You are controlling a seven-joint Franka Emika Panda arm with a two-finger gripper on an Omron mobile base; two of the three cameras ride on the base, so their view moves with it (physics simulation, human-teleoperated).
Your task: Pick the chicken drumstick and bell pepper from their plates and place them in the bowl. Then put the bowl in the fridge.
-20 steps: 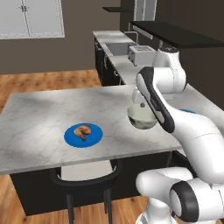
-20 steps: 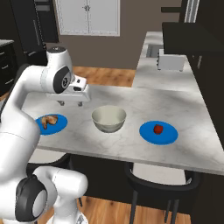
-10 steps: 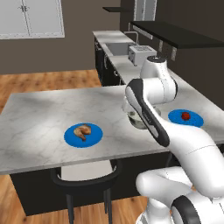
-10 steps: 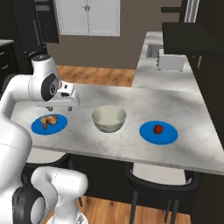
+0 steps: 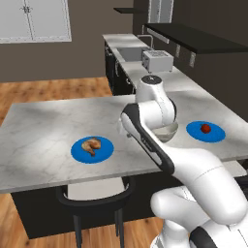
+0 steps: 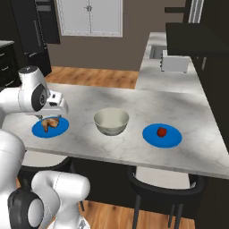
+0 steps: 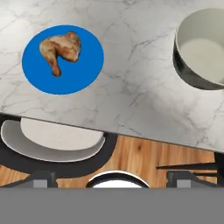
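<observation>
The golden-brown chicken drumstick [image 7: 61, 49] lies on a blue plate [image 7: 74, 74] at the left end of the marble island; the drumstick [image 6: 50, 123] and its plate [image 5: 103, 152] sit close to the front edge. My gripper [image 6: 58, 109] hangs open just above and behind that plate, its fingertips [image 7: 41, 178] set wide apart with nothing between them. The pale bowl [image 6: 111, 121] stands empty at mid-island, and in the hand view the bowl [image 7: 201, 48] is at the upper right. The red bell pepper [image 6: 162, 131] rests on a second blue plate [image 6: 172, 139] at the right. The fridge is in view at the upper left of the right base view.
A round stool [image 7: 52, 140] is tucked under the island's front edge below the drumstick plate, with another stool [image 6: 161, 183] further right. A toaster [image 5: 156, 60] and a sink sit on the back counter. White cabinet doors [image 6: 91, 17] line the far wall.
The arm has swung left, away from the bowl, and the hand has come down over the drumstick plate. The jaws have opened a little wider.
</observation>
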